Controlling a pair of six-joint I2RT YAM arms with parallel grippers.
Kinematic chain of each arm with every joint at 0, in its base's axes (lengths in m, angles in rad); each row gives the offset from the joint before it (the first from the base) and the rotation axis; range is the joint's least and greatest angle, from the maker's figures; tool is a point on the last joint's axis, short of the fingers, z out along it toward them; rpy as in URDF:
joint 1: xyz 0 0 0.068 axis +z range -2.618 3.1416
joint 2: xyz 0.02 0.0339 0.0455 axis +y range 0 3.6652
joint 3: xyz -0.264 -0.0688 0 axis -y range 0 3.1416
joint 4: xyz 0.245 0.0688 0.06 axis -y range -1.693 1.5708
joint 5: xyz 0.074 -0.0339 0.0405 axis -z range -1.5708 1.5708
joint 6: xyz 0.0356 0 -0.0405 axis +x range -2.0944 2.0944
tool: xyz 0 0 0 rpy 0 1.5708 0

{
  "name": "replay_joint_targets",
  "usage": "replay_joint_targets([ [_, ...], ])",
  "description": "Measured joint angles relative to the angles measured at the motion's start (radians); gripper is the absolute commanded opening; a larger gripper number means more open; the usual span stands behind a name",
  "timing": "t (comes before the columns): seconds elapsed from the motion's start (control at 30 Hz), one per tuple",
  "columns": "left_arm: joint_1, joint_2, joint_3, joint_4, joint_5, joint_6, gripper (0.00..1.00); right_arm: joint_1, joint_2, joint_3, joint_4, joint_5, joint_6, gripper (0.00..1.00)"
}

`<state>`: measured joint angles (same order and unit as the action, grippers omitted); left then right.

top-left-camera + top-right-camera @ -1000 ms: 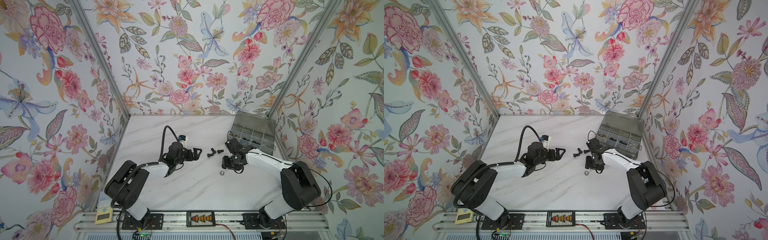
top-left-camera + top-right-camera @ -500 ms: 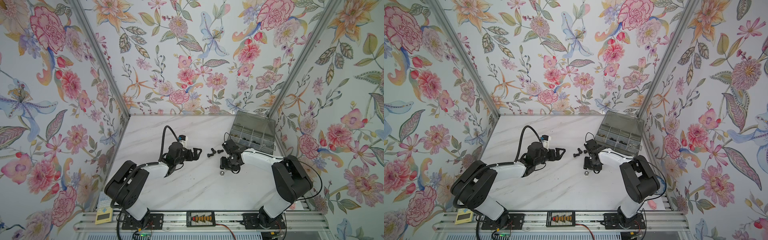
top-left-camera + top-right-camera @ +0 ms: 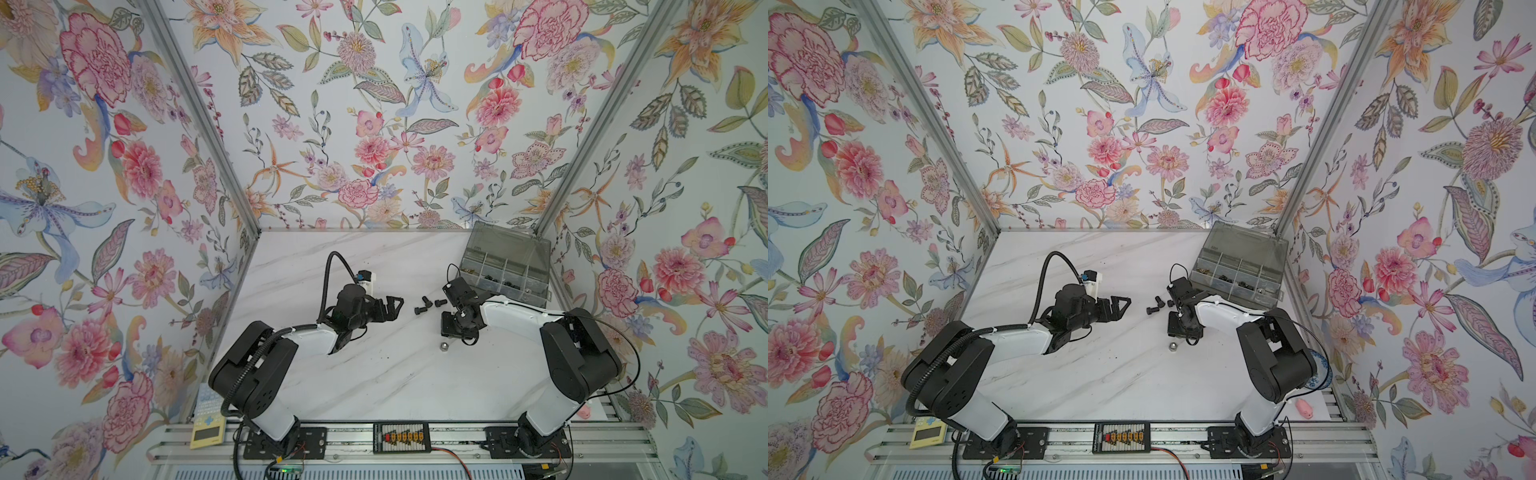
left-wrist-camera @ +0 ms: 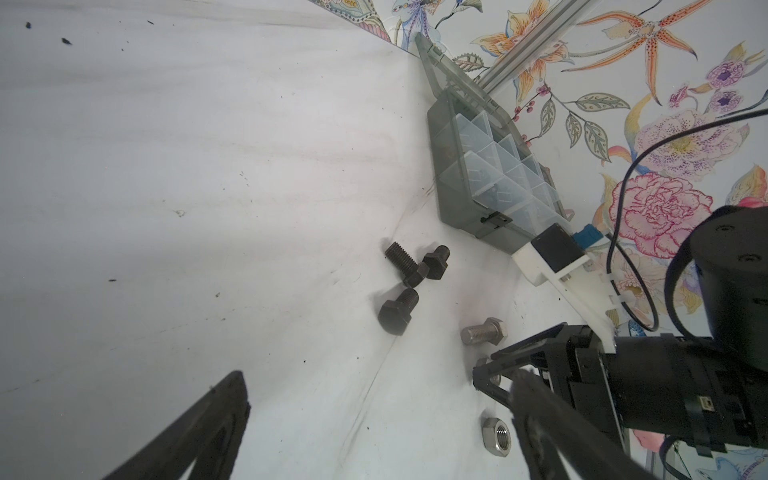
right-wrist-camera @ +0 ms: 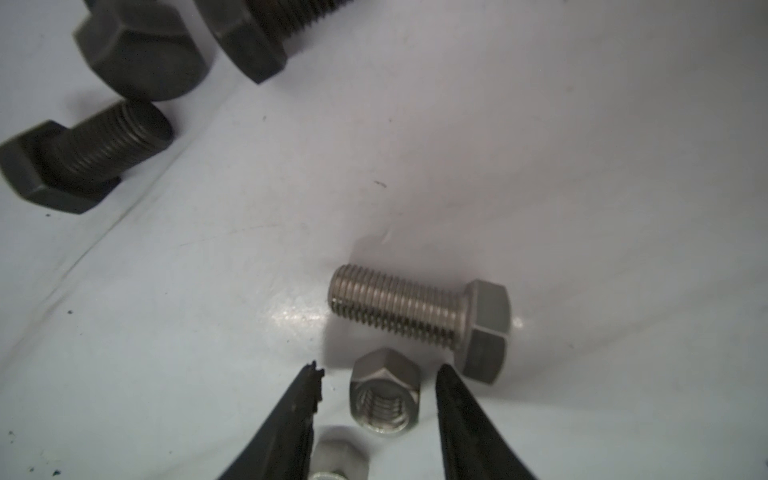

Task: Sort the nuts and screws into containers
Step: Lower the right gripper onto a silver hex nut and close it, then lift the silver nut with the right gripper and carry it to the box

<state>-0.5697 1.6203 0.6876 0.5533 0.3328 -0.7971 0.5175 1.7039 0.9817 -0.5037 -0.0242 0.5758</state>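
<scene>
In the right wrist view my right gripper point(image 5: 380, 368) stands open astride a silver nut point(image 5: 384, 392), with a narrow gap on each side. A silver screw point(image 5: 419, 311) lies just beyond that nut, and a second nut point(image 5: 340, 461) lies nearer the wrist. Three black screws point(image 3: 428, 305) lie between the two grippers in both top views. My left gripper point(image 3: 395, 305) hovers open and empty to their left. One silver nut point(image 3: 444, 345) lies apart, nearer the front. The containers are the compartments of the smoky-grey organiser box point(image 3: 509, 245) at the back right, its lid up.
A blue-and-white bowl point(image 3: 1320, 374) peeks out behind the right arm's base, with a small pink object point(image 3: 1305, 408) beside it. A yellow timer point(image 3: 208, 428) sits at the front left. Floral walls enclose the table on three sides.
The right arm has shifted slightly left and its jaws have narrowed around the silver nut. The left arm has not moved.
</scene>
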Motion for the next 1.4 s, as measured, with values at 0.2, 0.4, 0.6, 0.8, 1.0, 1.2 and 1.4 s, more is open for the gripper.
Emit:
replay_joint_targets([
  [0.2,0.0,0.0,0.0,0.0,0.0,0.0,1.0,0.006,0.002,0.0,0.001,0.011,-0.003,0.39],
  [0.4,0.0,0.0,0.0,0.0,0.0,0.0,0.99,0.014,0.005,0.0,0.005,0.015,-0.004,0.32],
  [0.6,0.0,0.0,0.0,0.0,0.0,0.0,1.0,0.023,0.006,-0.001,0.012,0.018,-0.009,0.25],
  [0.8,0.0,0.0,0.0,0.0,0.0,0.0,0.99,0.023,0.006,-0.001,0.018,0.017,-0.018,0.04],
  [1.0,0.0,0.0,0.0,0.0,0.0,0.0,1.0,0.018,0.003,-0.001,0.018,0.006,-0.034,0.0],
  [1.2,0.0,0.0,0.0,0.001,0.0,0.0,0.99,-0.045,-0.028,-0.001,0.001,-0.06,-0.083,0.0],
  [1.4,0.0,0.0,0.0,0.001,0.0,0.0,0.99,-0.214,-0.115,0.04,-0.016,-0.103,-0.138,0.0],
])
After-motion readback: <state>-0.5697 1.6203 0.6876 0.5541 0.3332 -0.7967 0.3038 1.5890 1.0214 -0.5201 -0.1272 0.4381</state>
